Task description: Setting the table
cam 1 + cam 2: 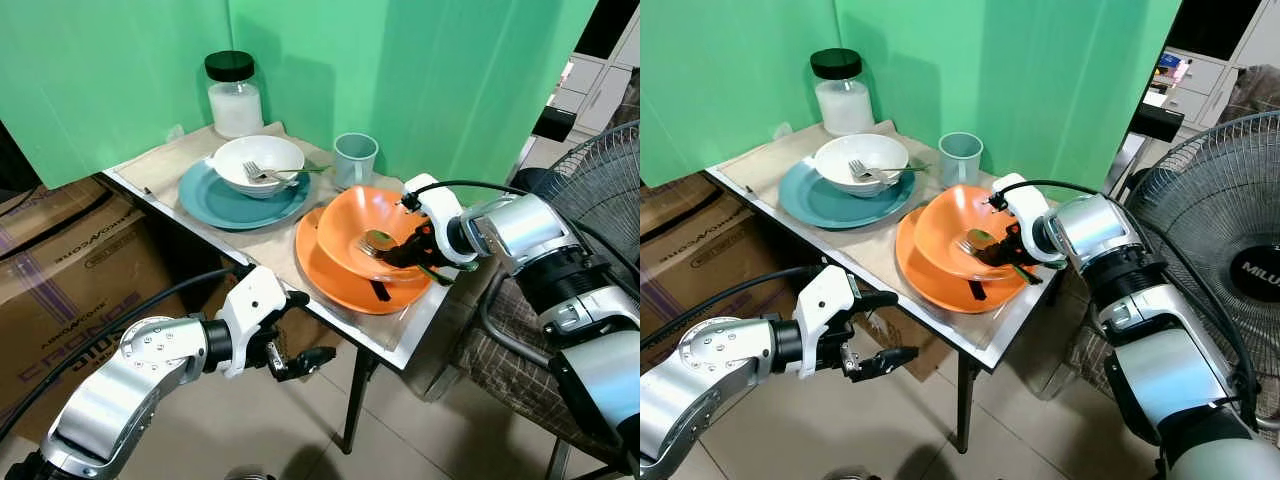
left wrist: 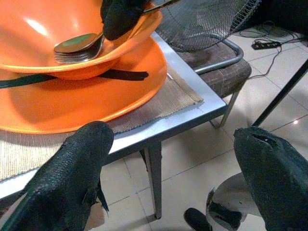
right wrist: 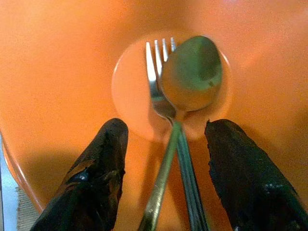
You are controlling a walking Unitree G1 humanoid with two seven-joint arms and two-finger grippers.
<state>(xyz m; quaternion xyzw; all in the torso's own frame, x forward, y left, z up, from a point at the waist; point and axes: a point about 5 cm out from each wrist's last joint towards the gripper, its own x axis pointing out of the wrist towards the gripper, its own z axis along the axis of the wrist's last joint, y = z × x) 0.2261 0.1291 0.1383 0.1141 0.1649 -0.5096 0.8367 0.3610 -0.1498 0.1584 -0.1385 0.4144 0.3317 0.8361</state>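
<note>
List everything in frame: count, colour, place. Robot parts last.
table: 1, metal-edged, with beige mat, before green backdrop
orange plate: 1, table's near right end
orange bowl: 1, on the orange plate
spoon: 1, silver, in the orange bowl
fork: 1, silver, under the spoon
blue plate: 1, table's left part
white bowl: 1, on the blue plate, holding another fork
cup: 1, pale blue, behind the orange bowl
jar: 1, black lid, white contents, back corner
cardboard box: 1, brown, floor left
fan: 1, black, right
left gripper: open, just off table edge
right gripper: open, fingers astride spoon and fork handles
</note>
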